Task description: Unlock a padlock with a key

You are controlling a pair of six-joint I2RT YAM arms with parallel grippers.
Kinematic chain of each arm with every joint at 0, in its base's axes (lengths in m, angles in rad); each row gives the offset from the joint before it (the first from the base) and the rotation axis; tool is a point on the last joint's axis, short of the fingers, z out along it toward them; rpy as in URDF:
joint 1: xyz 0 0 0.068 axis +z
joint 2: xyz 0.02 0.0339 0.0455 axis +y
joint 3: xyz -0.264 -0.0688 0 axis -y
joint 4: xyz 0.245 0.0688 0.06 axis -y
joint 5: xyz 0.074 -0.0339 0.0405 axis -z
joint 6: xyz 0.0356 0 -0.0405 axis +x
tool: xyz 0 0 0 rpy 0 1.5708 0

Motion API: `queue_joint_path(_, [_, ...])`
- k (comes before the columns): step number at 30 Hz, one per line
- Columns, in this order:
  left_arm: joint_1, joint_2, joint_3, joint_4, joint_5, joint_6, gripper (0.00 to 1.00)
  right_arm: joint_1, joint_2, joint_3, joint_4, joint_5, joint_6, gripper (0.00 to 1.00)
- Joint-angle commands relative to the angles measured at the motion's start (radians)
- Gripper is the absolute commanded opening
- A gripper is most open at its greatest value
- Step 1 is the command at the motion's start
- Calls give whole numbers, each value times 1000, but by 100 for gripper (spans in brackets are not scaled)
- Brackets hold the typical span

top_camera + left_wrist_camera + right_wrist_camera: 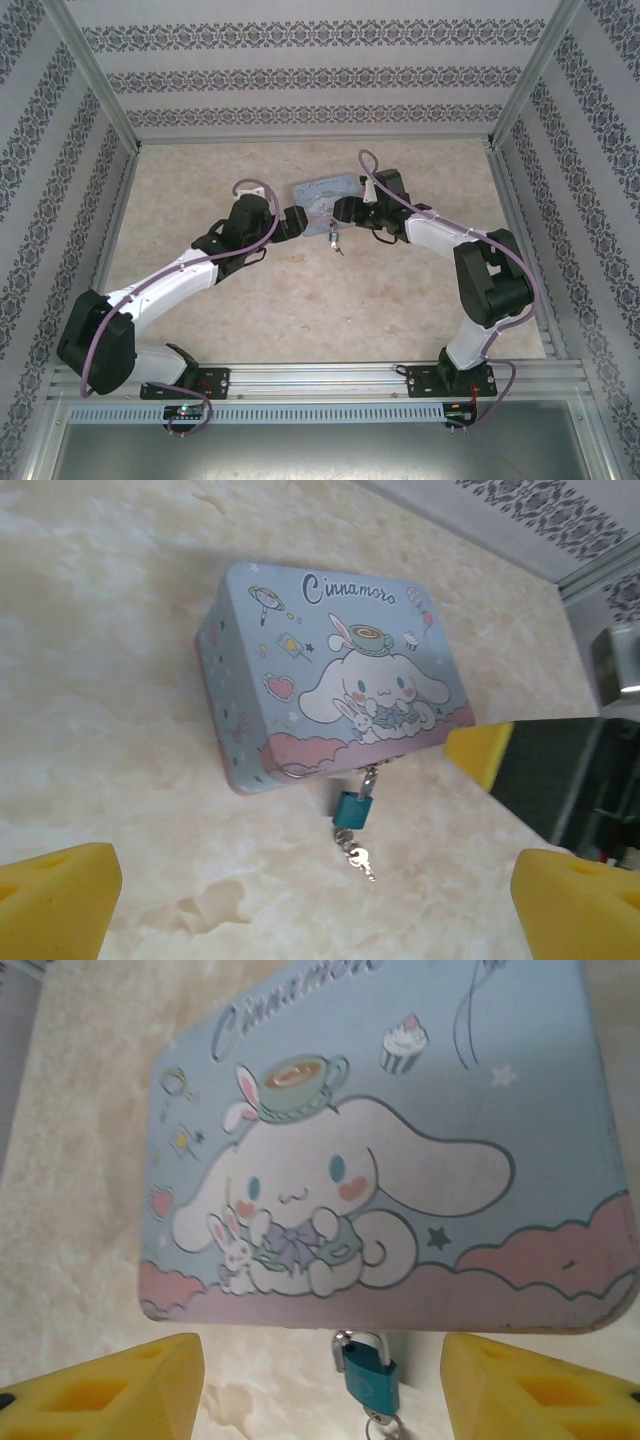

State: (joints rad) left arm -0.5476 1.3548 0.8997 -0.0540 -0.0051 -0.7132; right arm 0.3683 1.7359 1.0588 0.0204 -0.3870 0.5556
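Looking at the padlock [352, 808] hanging from the front clasp of the pale-blue tin [330, 670] on the table [120, 780], with a small key [362, 860] trailing just beneath, possibly in the keyhole. Holding the left gripper [318, 900] wide open, gripping nothing. Holding the right gripper [325, 1390] open too, pads [110, 1395] flanking the padlock, touching nothing.

You have the padlock [352, 809] hooked on the pale-blue tin's [330, 670] front edge, a small key [361, 860] lying just below it, and the left gripper's [315, 905] yellow pads [55, 900] spread wide.
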Motion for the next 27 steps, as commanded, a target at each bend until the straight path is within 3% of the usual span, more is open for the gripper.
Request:
queue_joint_path(1, [23,37,64,-83,-28,88,100,3,-24,-12,9,-32,22,63])
queue_joint_path(12, [75,246,286,-160,7,188,100,64,-57,-202,109,61,26,55])
queue_joint_path(16, [116,318,318,-129,91,174,100,74,-31,-208,124,85,10,47])
queue_joint_path(27, [186,462,375,-112,224,136,100,91,80,-156,157,94,6,47])
